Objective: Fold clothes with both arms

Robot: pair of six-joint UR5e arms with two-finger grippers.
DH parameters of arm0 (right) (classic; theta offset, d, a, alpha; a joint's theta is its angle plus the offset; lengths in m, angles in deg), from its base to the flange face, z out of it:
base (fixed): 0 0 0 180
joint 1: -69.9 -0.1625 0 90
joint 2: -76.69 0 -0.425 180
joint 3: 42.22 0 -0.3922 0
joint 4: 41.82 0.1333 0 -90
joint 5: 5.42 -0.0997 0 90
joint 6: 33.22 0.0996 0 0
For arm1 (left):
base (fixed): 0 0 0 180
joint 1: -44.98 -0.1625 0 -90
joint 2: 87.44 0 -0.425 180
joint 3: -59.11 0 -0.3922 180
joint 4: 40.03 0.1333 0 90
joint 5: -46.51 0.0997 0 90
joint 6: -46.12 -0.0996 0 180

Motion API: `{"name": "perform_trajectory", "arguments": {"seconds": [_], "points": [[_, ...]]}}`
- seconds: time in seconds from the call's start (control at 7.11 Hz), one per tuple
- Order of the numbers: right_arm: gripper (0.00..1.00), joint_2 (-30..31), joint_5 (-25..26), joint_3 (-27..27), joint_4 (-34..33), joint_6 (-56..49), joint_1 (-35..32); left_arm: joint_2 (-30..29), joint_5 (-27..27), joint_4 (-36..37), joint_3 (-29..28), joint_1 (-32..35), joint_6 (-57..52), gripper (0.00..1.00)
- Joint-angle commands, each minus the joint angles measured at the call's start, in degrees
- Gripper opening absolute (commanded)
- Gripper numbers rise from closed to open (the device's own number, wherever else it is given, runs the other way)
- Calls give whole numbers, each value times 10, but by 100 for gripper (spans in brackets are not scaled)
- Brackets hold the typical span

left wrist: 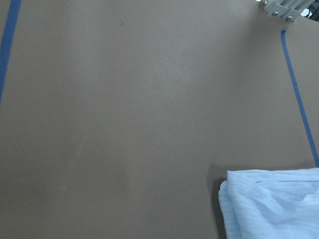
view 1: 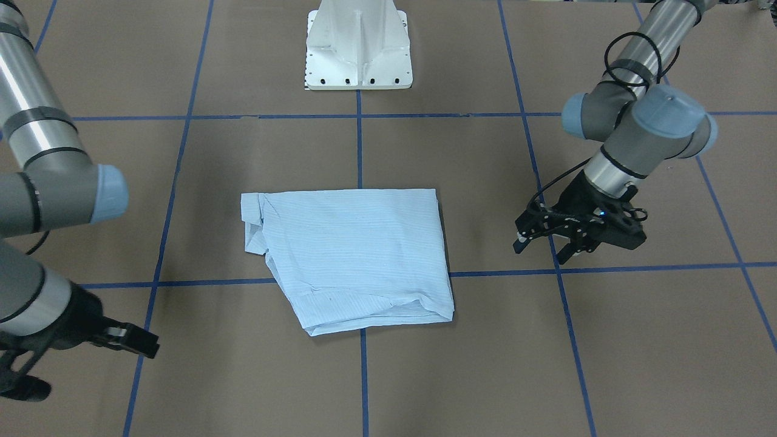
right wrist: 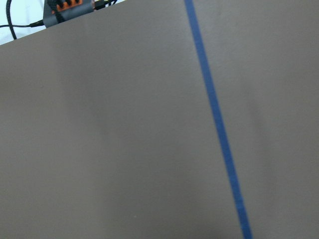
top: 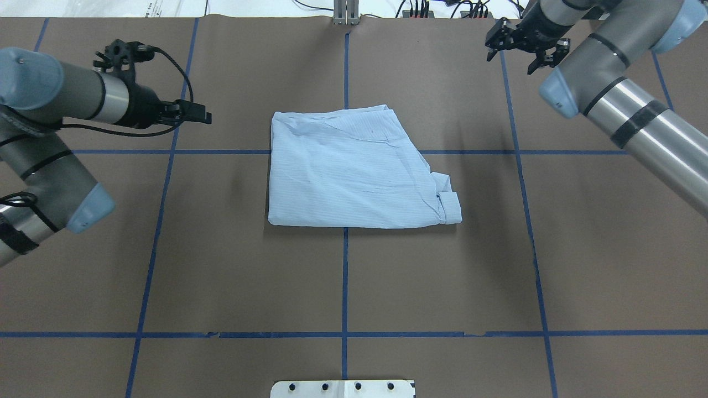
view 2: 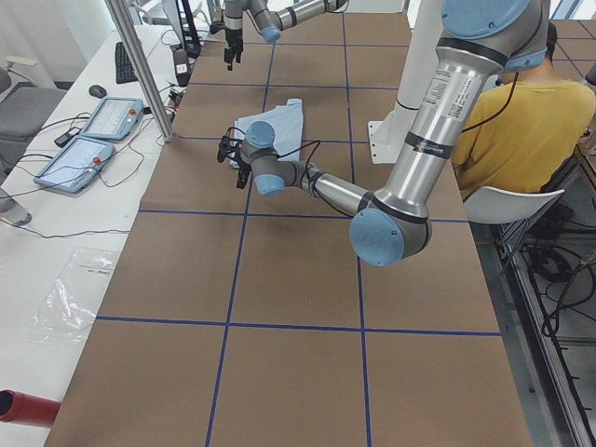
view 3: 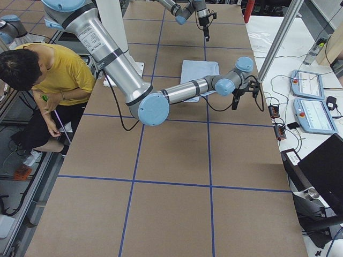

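A brown table [top: 221, 276] crossed by blue tape lines [top: 345, 276] is filling the view from above. On the left, the left gripper [view 1: 540, 252] is hovering over bare table, its jaws spread and holding nothing. In the middle the shirt [top: 354, 171] is lying flat, folded into a compact, slightly slanted packet, well apart from both grippers. It is looking thin, soft and light, so it will probably sag and slip open when lifted. Pinching two corners of one folded edge, through all layers, seems safest. On the right, the right gripper [top: 510, 62] is hanging near the table's far edge, jaws also spread and empty.
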Motion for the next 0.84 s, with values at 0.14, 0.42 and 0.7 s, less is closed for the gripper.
{"name": "perform_trajectory", "arguments": {"seconds": [0.14,0.42,0.7], "points": [[100,13,-20,-2,-157,-280,-100,96,-99,27,55,130,-185,100],[100,26,-13,5,-171,-316,-132,112,-99,163,56,241,-436,100],[100,102,-47,72,-177,-360,-136,107,-63,260,47,274,-560,100]]}}
